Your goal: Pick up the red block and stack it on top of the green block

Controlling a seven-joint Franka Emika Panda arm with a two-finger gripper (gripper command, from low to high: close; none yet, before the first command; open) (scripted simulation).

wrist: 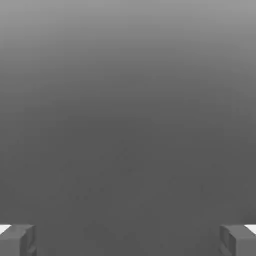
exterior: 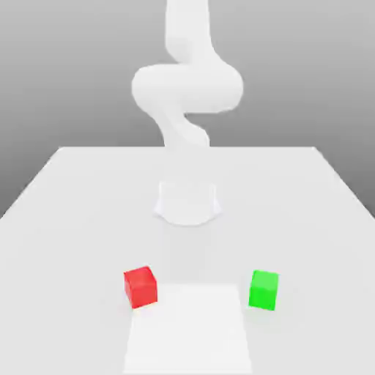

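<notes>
red: matte red cube (exterior: 140, 287), on pale table (exterior: 307, 220)
green: matte green cube (exterior: 264, 290), well apart
gripper (wrist: 128, 242): fingers wide apart (nothing between)

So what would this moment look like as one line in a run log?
gripper: open, empty | red block: on table, exterior view's left | green block: on table, exterior view's right | stack: not made

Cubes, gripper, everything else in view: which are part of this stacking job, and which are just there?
Part of the job:
- red block
- green block
- gripper, open

Just there:
- white table
- bright white patch on the tabletop, between the blocks and nearer the camera
</notes>
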